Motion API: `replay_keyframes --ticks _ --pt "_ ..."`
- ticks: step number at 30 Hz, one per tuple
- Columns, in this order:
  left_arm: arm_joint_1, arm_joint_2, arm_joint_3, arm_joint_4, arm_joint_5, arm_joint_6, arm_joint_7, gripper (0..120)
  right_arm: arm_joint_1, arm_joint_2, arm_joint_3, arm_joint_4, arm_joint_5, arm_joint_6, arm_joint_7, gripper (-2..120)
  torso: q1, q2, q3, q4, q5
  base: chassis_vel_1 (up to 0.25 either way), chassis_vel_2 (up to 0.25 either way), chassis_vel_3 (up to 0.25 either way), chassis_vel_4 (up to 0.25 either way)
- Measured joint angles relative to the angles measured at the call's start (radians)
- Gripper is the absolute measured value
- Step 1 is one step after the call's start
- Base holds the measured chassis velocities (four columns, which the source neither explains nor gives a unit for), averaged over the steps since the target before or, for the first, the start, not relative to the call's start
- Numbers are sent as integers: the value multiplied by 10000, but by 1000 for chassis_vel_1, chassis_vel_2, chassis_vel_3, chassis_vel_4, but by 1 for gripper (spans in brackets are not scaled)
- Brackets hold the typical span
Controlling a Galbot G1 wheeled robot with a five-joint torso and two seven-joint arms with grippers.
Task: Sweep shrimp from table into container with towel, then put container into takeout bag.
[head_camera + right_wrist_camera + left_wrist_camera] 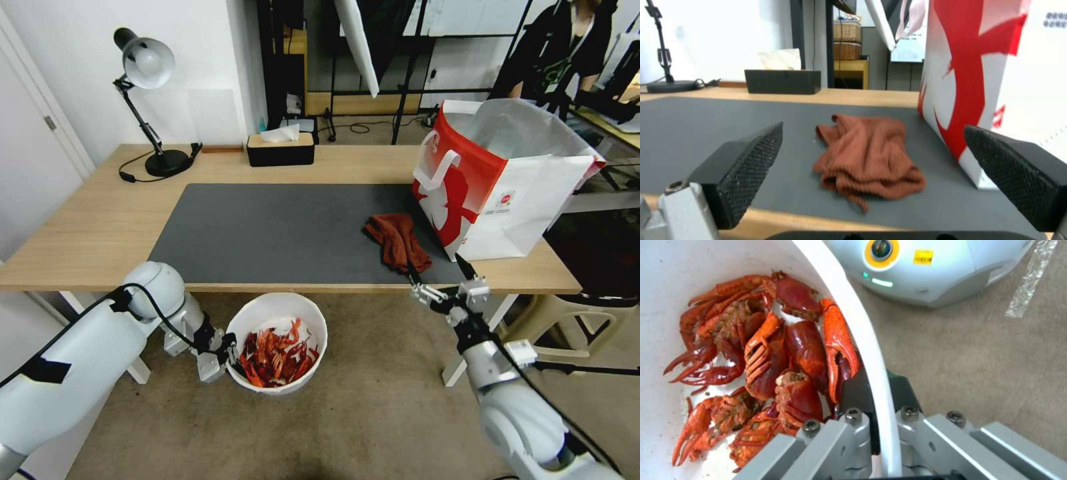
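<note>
I see my left gripper (pixel 230 352) pinching the rim of the bowl (pixel 313 323), below the table (pixel 87 227) edge, full of shrimp (pixel 275 357), light but tippy, and my right gripper (pixel 871 160) open near the towel (pixel 867 160).

This looks like a work room or lab. A long light-wood table (pixel 93 227) holds a black desk lamp (pixel 143 63). Black metal frame racks (pixel 413 60) stand behind, with cables on the floor.
</note>
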Motion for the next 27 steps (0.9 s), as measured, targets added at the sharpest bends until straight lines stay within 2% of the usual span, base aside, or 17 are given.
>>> replay_keyframes --ticks 6,7,8,9,10,11,15,16,19,20,23,24,27 --pt "605 252 -261 -723 -90 -45 0 0 -318 347 157 -321 -400 557 -201 100 0 0 1 1 -1 0 0 0 0" --pt "1006 555 -450 -1435 -220 -13 0 0 -494 560 268 -597 -642 1028 -377 100 -1 -1 1 -1 1 0 0 0 0" --pt "1175 749 -510 -1817 -324 53 0 0 -562 651 280 -687 -717 1174 -425 100 -1 -2 1 0 2 0 0 0 0" --pt "1175 749 -510 -1817 -324 53 0 0 -562 651 280 -687 -717 1174 -425 100 -1 -2 1 0 2 0 0 0 0" --pt "1321 932 -575 -2186 -443 136 0 0 -637 729 282 -740 -771 1299 -466 100 0 -1 0 1 2 0 0 0 0" --pt "1321 932 -575 -2186 -443 136 0 0 -637 729 282 -740 -771 1299 -466 100 0 -1 0 1 2 0 0 0 0" --pt "1423 1385 -711 -3045 -879 458 0 0 -780 870 280 -800 -895 1527 -521 100 -1 -2 1 0 2 0 0 0 0" --pt "1423 1385 -711 -3045 -879 458 0 0 -780 870 280 -800 -895 1527 -521 100 -1 -2 1 0 2 0 0 0 0" --pt "1170 1735 -726 -3506 -1378 741 0 0 -852 901 315 -818 -942 1612 -527 100 0 -1 1 0 1 0 0 0 0" --pt "1170 1735 -726 -3506 -1378 741 0 0 -852 901 315 -818 -942 1612 -527 100 0 -1 1 0 1 0 0 0 0" --pt "422 2198 -570 -3837 -2380 1158 0 0 -944 909 347 -791 -970 1639 -559 100 2 -2 2 -2 0 0 0 0 0" --pt "422 2198 -570 -3837 -2380 1158 0 0 -944 909 347 -791 -970 1639 -559 100 2 -2 2 -2 0 0 0 0 0" --pt "-180 2541 -486 -3903 -3155 1489 -2 0 -953 905 335 -750 -1003 1641 -579 100 2 -1 1 -2 -1 0 0 0 0"
